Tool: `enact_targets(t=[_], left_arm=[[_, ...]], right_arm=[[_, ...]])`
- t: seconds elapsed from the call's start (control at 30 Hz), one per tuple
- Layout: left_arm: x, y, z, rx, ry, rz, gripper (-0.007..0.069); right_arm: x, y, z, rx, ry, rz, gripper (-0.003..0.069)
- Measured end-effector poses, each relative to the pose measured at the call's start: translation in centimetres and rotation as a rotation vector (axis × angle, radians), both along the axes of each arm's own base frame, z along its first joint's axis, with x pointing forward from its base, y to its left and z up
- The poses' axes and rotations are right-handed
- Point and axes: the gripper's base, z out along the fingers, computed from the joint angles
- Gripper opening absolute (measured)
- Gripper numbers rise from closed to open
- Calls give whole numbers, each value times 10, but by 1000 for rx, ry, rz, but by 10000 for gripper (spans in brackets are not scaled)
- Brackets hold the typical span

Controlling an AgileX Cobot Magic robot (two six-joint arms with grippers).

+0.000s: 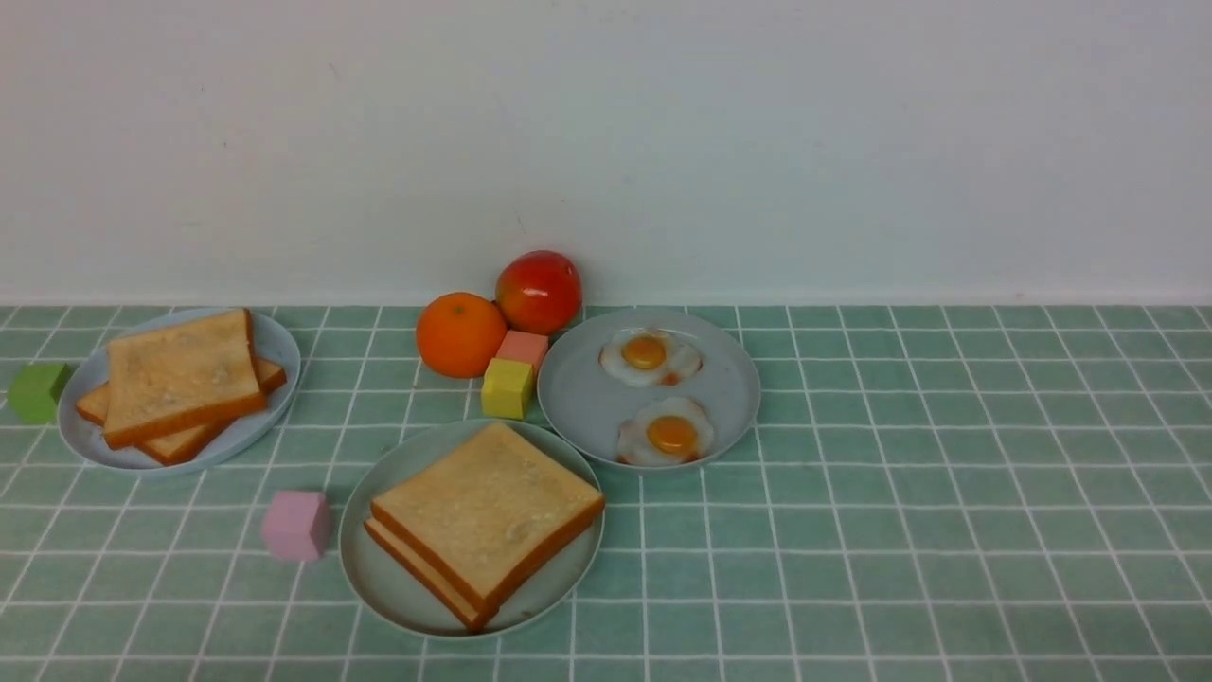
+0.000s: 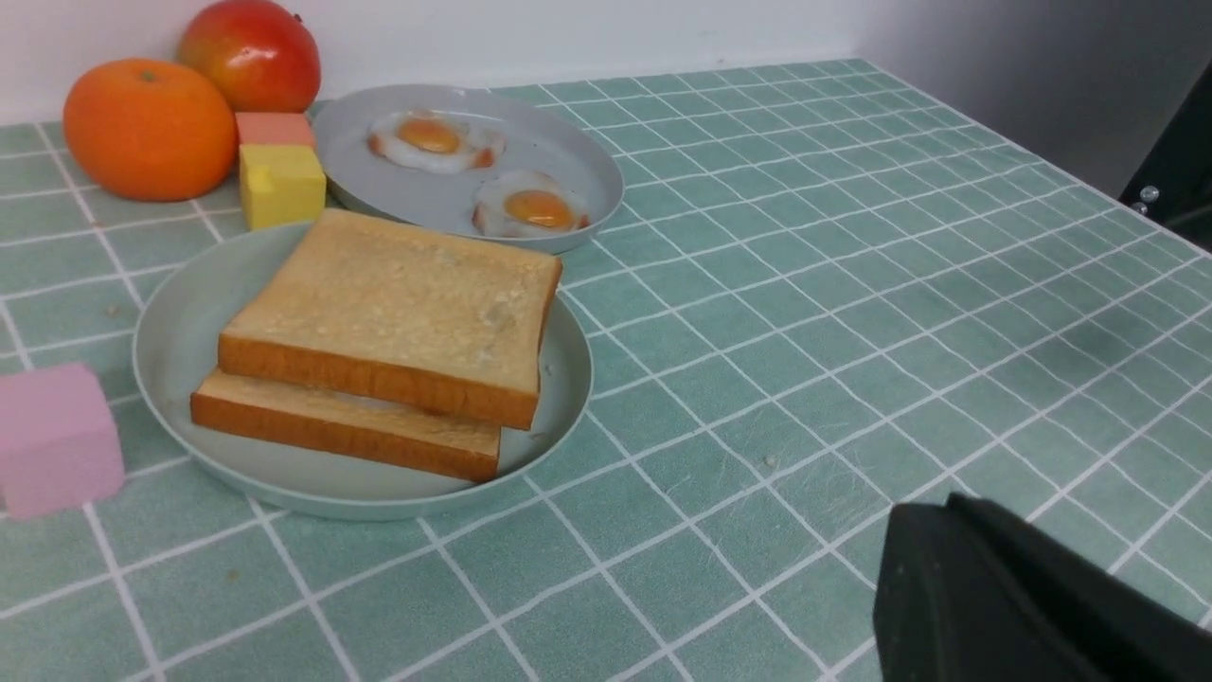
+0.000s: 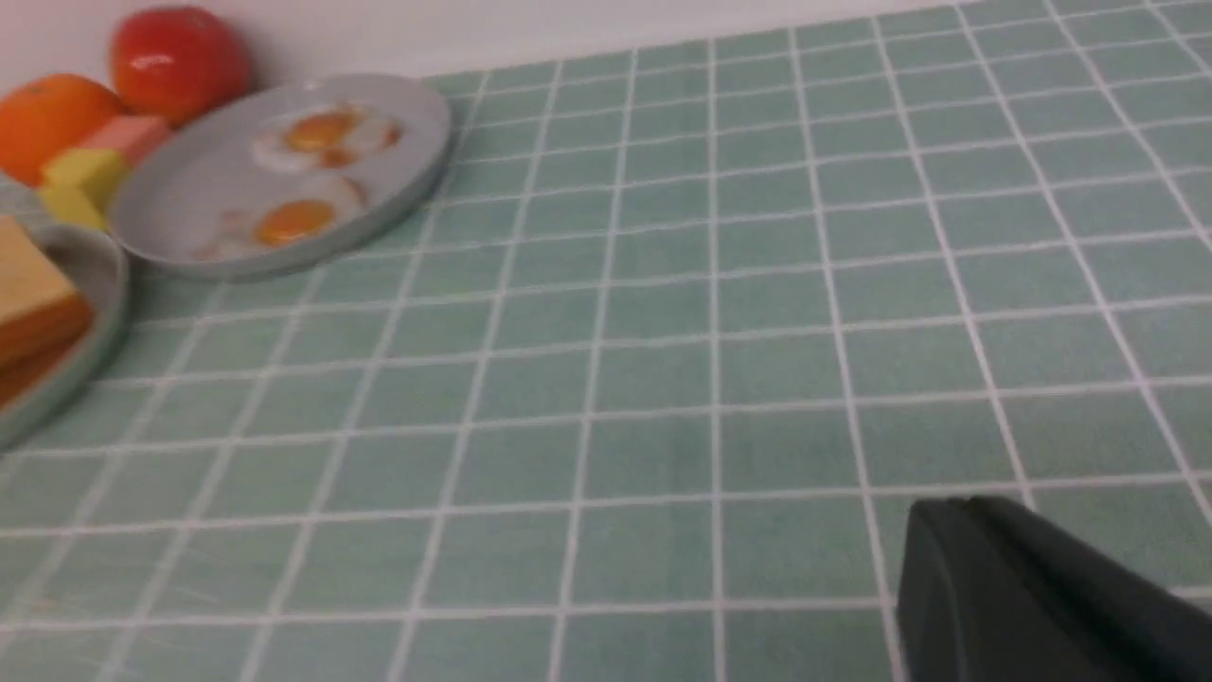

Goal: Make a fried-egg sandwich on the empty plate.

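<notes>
A: Sandwich toast (image 1: 488,516) sits stacked on the mint plate (image 1: 379,568), near the front of the bench (image 1: 900,530).
B: Tools?
A: Left tool (image 2: 1023,606), right tool (image 3: 1032,597): only dark edges visible; can't tell.

- Right of the egg plate (image 1: 734,379): bare green tile (image 1: 947,493) out to the edge. Widest way in.
- Mint plate (image 1: 374,568), toast stack (image 1: 488,516) on it: near side and right side open to me.
- Its left side: pink cube (image 1: 296,524) just beside the rim.
- Its far side: yellow cube (image 1: 507,387) near the rim, salmon cube (image 1: 523,348), orange (image 1: 461,333) and red fruit (image 1: 539,291) bunched behind, hard against the egg plate's left rim.
- Toast plate (image 1: 279,355) at far left, green cube (image 1: 36,392) just beside it; open tile between that plate and the orange.
- My own dark fingers (image 2: 1023,606) (image 3: 1042,606) hang over bare tile, touching nothing.
</notes>
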Motion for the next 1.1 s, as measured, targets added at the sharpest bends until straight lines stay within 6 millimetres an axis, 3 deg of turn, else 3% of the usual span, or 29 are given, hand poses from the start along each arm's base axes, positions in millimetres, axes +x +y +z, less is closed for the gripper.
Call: enact_targets(t=[0.33, 1.1], left_arm=[[0, 0, 0, 2, 1, 0, -2], [0, 0, 0, 2, 1, 0, 18]], right_arm=[[-1, 2, -1, -134, -13, 73, -14], [0, -6, -1, -51, -1, -9, -6]])
